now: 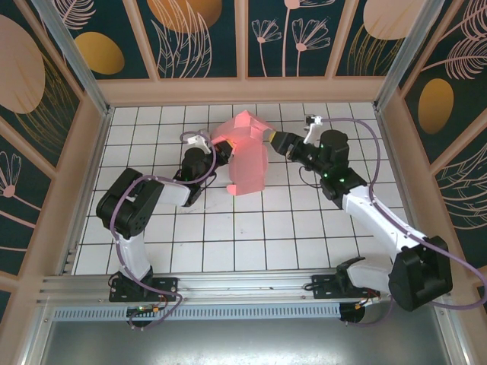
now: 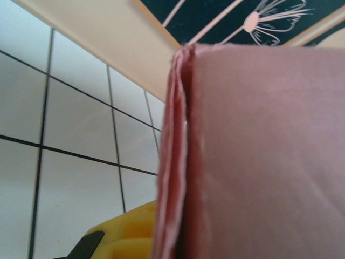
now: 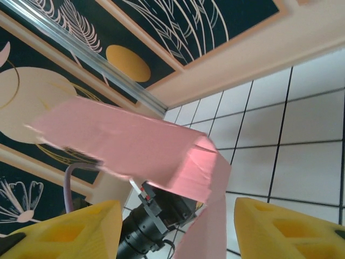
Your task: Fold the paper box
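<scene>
Top external: salmon-pink thin card paper box point(image 1: 245, 156), partly folded. It is held up off the white tiled surface point(image 1: 228, 236), toward the far edge and about mid-width, between the two arms. Left pincer point(image 1: 213, 143) meets the box's left side. Right pincer point(image 1: 269, 135) sits at its upper right edge. Likely reason for the lift: each arm can reach flaps from its own side without the surface in the way.

Left wrist: paper box point(image 2: 259, 151) is right up against the lens, with its layered card edge running down the frame, several plies stacked. One yellow finger point(image 2: 126, 234) shows low down, just beside that edge; the other is hidden behind the card. Left pincer is together, clamped on the paper box. I judge it serves as the anchor so the shape holds while the other arm works. Surface point(image 2: 70, 108) lies beyond.

Right wrist: right pincer point(image 3: 175, 216) is apart, its two yellow fingers point(image 3: 64, 232) wide at the bottom corners, neither touching card. Paper box point(image 3: 135, 145) hangs ahead as a long tilted panel, with one narrow strip drooping between the fingers. Judgement: the right side is free for a fresh grip or a push on a flap. Folding is not finished and the loose strip is not tucked.
</scene>
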Controlling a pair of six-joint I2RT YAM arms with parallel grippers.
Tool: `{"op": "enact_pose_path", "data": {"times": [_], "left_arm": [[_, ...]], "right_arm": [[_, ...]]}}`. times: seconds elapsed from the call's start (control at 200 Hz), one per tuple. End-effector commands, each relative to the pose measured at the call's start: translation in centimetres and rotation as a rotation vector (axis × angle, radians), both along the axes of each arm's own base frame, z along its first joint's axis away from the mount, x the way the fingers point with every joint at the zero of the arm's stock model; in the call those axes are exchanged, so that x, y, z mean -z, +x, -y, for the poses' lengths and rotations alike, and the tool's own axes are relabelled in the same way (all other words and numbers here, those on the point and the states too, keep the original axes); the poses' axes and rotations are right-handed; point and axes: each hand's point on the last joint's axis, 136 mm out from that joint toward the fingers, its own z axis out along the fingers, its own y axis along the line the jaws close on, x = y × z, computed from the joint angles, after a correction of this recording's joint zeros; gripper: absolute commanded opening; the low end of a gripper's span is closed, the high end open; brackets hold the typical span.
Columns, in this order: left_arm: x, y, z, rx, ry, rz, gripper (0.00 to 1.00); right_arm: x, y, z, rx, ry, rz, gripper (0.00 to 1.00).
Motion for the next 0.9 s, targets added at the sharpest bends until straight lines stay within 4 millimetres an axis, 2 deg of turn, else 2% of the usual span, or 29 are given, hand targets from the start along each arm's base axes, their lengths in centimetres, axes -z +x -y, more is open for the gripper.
{"op": "enact_pose_path", "data": {"times": [0.0,0.21,0.305,0.425,0.566,0.656,0.896], "left_arm": [[-1.1,0.7,-1.4,-0.086,0.043,0.017,0.00],[-0.1,1.3,-3.7,-0.207,0.131,-0.017,0.00],[0.2,1.2,-4.4,-0.243,0.156,-0.032,0.00],[0.7,1.1,-5.5,-0.292,0.188,-0.064,0.00],[0.4,1.0,-6.0,-0.312,0.216,-0.072,0.00],[0.5,0.8,-6.3,-0.324,0.225,-0.079,0.00],[0.1,0.6,-6.5,-0.324,0.236,-0.067,0.00]], "right_arm": [[-2.5,-0.1,-0.4,0.046,-0.089,0.065,0.57],[-4.3,0.9,-3.7,0.154,-0.313,0.122,0.54],[-5.4,1.2,-5.9,0.153,-0.363,0.153,0.53],[-5.7,1.9,-8.9,0.151,-0.427,0.145,0.49],[-4.7,3.2,-11.4,0.156,-0.487,0.089,0.47],[-3.5,3.9,-12.5,0.140,-0.495,0.039,0.42],[-0.7,5.9,-12.6,0.122,-0.476,-0.121,0.38]]}}
